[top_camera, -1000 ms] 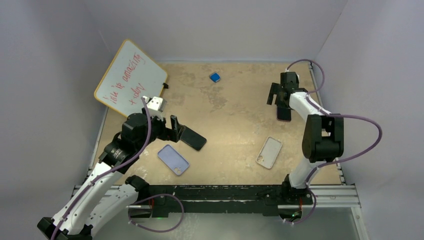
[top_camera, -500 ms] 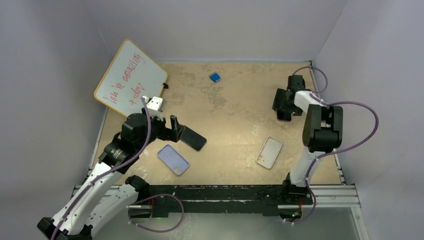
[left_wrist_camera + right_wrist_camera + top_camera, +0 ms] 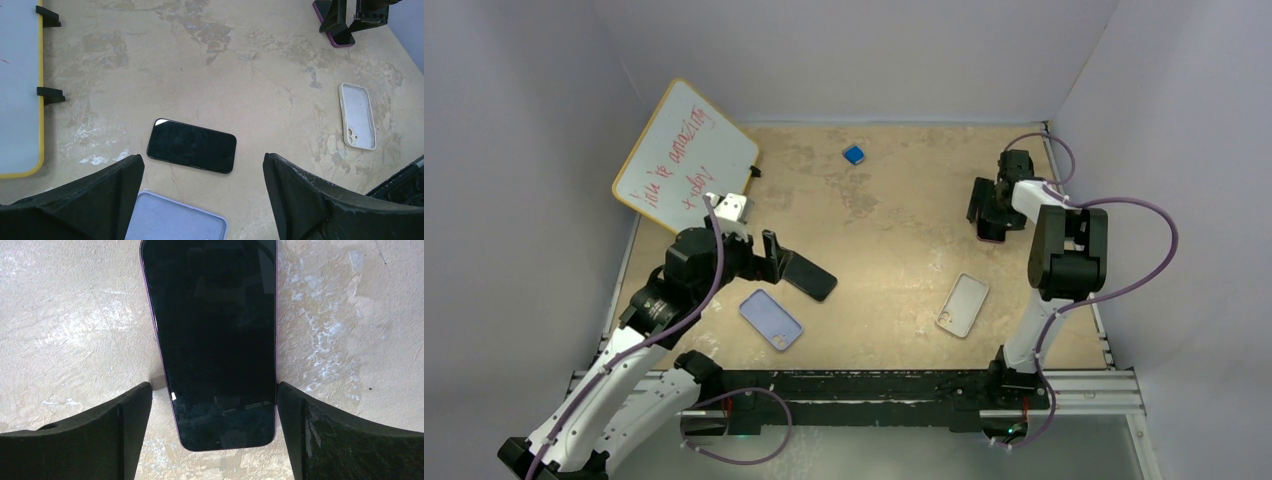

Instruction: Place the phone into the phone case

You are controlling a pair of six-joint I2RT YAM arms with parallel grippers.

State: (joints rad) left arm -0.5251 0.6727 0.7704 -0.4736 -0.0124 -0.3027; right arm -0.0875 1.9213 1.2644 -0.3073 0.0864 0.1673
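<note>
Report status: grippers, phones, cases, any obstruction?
Both open: left gripper over black phone, right gripper straddling purple-edged phone, neither gripped. Lavender case and beige case empty, flat. Nothing blocking either phone.

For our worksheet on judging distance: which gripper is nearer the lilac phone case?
Left. The left gripper hovers just beyond the lilac case, beside the black phone; the right gripper is far off on the other side, straddling the purple-edged phone.
</note>
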